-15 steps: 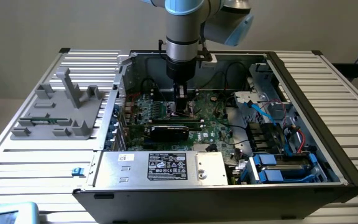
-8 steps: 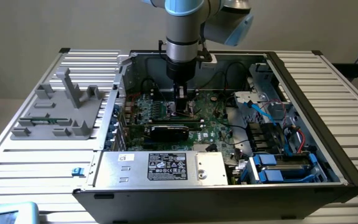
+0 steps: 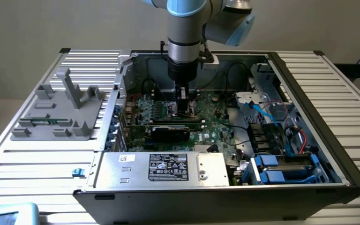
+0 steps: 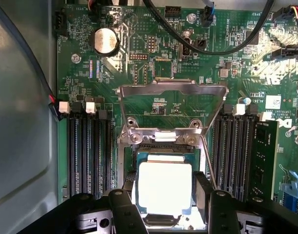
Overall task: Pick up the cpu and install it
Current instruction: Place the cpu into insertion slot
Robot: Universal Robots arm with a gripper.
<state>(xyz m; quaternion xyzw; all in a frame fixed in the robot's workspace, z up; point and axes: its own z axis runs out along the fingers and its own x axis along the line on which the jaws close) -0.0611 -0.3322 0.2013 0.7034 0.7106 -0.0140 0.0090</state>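
The gripper squeezes the cpu flat between its jaws, right over the open socket

Ext cam: high, off one side of open PC case, tilted down, mid-range; whole case, table, arm in frame. Wrist cam: on arm, faces straight down past claw, v. close on cpu. Shared: mobo patch at ext frame centre.
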